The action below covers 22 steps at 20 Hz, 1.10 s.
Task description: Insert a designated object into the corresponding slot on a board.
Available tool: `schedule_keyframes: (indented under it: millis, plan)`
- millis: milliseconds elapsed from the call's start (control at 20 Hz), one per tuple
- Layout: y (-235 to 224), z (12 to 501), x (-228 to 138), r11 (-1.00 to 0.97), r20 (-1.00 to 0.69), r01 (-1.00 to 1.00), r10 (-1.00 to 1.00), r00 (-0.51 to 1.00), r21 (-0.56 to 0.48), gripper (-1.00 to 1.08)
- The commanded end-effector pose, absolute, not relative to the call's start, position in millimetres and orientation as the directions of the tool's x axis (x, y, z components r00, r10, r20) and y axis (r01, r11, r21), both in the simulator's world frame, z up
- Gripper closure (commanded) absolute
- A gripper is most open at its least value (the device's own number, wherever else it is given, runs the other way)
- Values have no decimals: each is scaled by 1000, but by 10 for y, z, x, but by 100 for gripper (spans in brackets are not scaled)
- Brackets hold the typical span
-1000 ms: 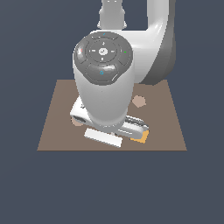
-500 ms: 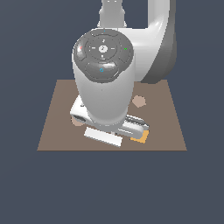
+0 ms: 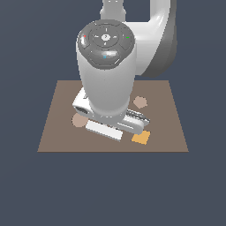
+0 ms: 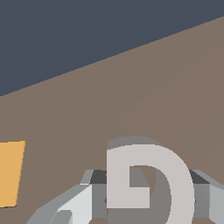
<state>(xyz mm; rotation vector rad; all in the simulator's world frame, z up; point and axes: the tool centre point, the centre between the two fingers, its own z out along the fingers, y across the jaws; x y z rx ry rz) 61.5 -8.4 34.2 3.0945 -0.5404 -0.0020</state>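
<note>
The arm's bulk fills the middle of the exterior view, low over the board (image 3: 57, 132), and hides most of what lies under it. In the wrist view the white G block (image 4: 148, 179) sits between the fingers (image 4: 74, 205) of the end effector (image 4: 144, 192), with grey finger parts showing on both sides of it — the end effector looks closed on the block, though the contact faces themselves are out of sight. The block hangs or rests just above the brown surface; I cannot tell which.

The G-shaped slot is not visible in either view, so alignment cannot be checked from here. That is the main risk: if the block is turned or offset from the cutout, it would land on the rim and sit tilted instead of dropping in. An orange square (image 3: 141, 137) lies near the end effector on the exterior view's right, and a tan disc (image 3: 79, 120) on its left — a sideways sweep at this height could nudge either.
</note>
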Motion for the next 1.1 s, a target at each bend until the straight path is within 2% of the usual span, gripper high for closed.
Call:
schedule_keyframes:
  millis: [0, 600, 1050]
  plan:
    - [-72, 350, 523, -932, -1, -362, -362, 932, 0, 108]
    - [60, 389, -50, -864, -1, -503, -503, 864, 0, 108]
    - [141, 402, -241, -835, -2, -551, -551, 835, 0, 108]
